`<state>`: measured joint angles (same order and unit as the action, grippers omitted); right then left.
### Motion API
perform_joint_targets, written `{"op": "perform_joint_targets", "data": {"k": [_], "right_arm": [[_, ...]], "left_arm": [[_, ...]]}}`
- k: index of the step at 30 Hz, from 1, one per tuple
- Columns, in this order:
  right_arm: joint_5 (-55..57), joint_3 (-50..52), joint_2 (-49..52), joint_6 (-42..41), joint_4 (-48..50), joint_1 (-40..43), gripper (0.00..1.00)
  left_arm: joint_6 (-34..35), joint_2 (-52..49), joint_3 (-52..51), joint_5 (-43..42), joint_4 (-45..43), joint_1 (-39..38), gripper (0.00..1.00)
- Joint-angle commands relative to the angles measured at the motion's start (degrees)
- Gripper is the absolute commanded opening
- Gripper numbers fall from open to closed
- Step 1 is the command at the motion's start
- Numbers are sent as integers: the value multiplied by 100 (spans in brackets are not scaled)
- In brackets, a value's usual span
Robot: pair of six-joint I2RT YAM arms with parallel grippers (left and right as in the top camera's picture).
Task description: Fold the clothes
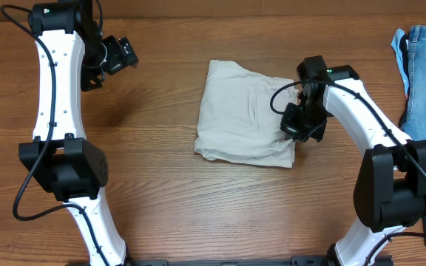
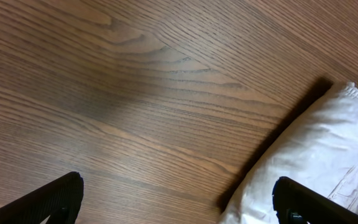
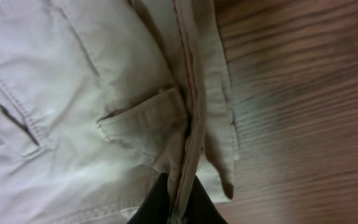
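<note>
The wooden table (image 1: 161,199) carries blue jeans (image 1: 424,81) at its right edge, well apart from the folded beige shorts (image 1: 242,114) lying mid-table. The right claw (image 1: 302,127) sits at the shorts' right edge, pinched closed on a fold of cloth there. The left claw (image 1: 120,55) hangs spread wide over bare wood, left of the shorts, holding nothing

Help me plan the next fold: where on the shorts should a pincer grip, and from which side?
Grip the stacked waistband edge on the right side of the shorts, coming from the right. That edge is thick and layered, giving a lip to pinch, while the middle lies flat on the table. The right pincer sits there, apparently closed on it.
</note>
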<state>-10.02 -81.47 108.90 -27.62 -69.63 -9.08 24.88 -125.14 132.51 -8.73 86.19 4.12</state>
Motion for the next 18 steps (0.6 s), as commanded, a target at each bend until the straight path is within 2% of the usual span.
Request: {"op": "perform_joint_targets", "data": {"k": [1, 2, 3, 4, 9, 14, 17, 18], "right_arm": [[649, 332, -142, -98, 50, 4, 26], [708, 431, -142, -96, 48, 4, 38], [756, 496, -142, -98, 7, 4, 42], [789, 535, -142, -103, -70, 9, 42], [1198, 326, -144, -417, -411, 103, 32], [1167, -566, -144, -387, -588, 144, 26], [562, -979, -144, 369, -210, 142, 25], [116, -1049, -144, 728, 48, 142, 28]], "left_arm": [[-114, 74, 72, 83, 17, -44, 100], [-114, 74, 72, 83, 17, -44, 100], [-114, 74, 72, 83, 17, -44, 100], [-111, 74, 72, 81, 15, -44, 100], [-114, 74, 72, 83, 15, -44, 100], [-114, 74, 72, 87, 15, -44, 100], [-114, 74, 72, 181, 15, -44, 100], [-114, 74, 72, 190, 15, -44, 100]]}}
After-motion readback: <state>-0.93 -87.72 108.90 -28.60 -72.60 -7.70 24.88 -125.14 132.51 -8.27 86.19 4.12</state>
